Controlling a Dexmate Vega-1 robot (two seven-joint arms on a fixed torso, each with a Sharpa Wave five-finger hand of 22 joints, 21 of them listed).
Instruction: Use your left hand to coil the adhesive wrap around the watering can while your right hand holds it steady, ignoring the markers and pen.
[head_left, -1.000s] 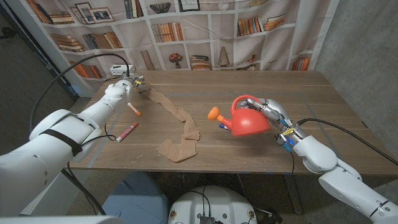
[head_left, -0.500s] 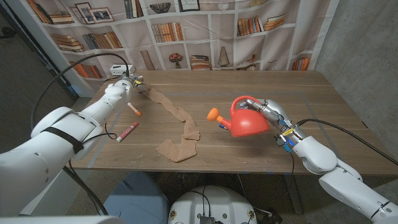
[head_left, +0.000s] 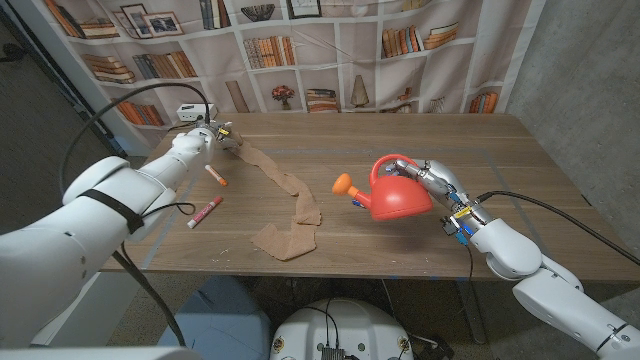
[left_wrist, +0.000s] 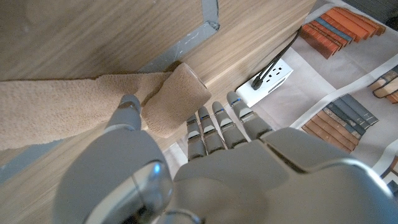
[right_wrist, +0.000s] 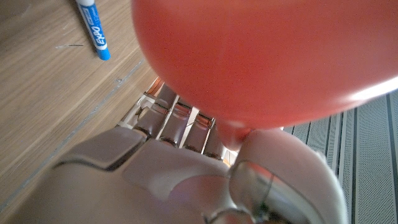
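L hand (head_left: 212, 135) at far end of the adhesive wrap (head_left: 290, 195): hand part open w/ thumb on the tan strip's end, fingers beside it, end of wrap not pinched, near table's far-left edge. Wrist view shows wrap end folded over, running away from the fingertips across the wood table (head_left: 500, 160). Rest of wrap trails from L fingers toward table middle, ends in a crumpled flat patch near the front edge.

R hand (head_left: 437, 182) closed on the watering can (head_left: 400, 195): fingers wrapped at the red body/handle side, can held w/ orange spout pointing toward L hand. R wrist view: red body pressed right vs. fingers and thumb; can't tell if can base touches table.

Can is well apart from L fingers; wrap's loose end lies between the two hands, not touching can.

Blue marker (right_wrist: 93, 30) just beside can under spout. Two red/orange markers (head_left: 205, 211) lie near L forearm, beside wrap. White power strip (left_wrist: 268, 79) beyond L fingertips off table edge.
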